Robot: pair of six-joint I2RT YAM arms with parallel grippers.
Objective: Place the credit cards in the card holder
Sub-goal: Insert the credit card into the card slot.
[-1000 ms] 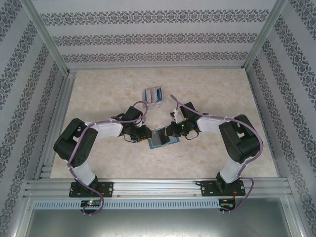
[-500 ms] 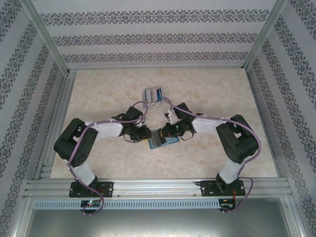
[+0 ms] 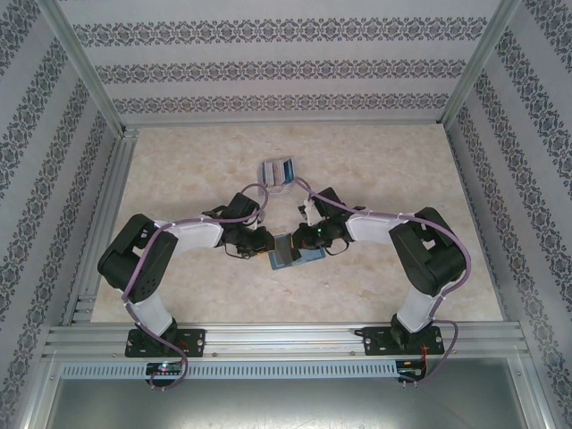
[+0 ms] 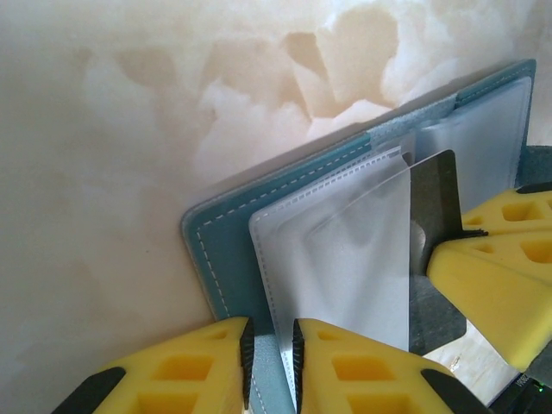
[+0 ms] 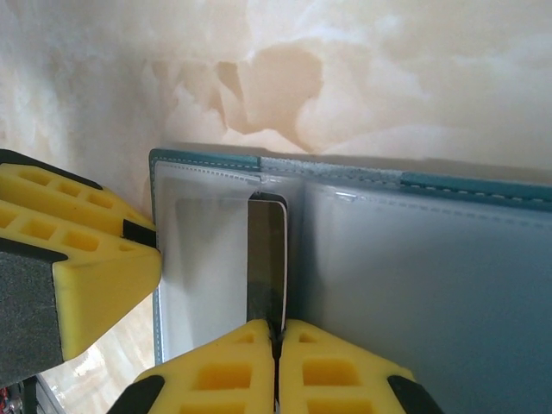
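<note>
The teal card holder (image 3: 288,255) lies open between the two arms, its clear sleeves (image 4: 345,259) facing up. My left gripper (image 4: 271,341) is part open at the holder's left side, with teal cover and sleeve edge between its pads. My right gripper (image 5: 276,332) is shut on a dark grey credit card (image 5: 266,259). That card stands on its edge, its far end at the sleeves beside the holder's fold (image 5: 293,185). In the left wrist view the same card (image 4: 434,185) sticks out from the right gripper's yellow fingers (image 4: 496,259). The other credit cards (image 3: 277,171) lie fanned farther back.
The marble-patterned table (image 3: 179,179) is boxed in by patterned walls and an aluminium frame (image 3: 286,340) at the near edge. The left gripper's yellow finger (image 5: 78,250) sits close to the holder's left side in the right wrist view.
My right arm has moved left, bringing the grey card over the open holder. The left arm has stayed put at the holder's edge.
</note>
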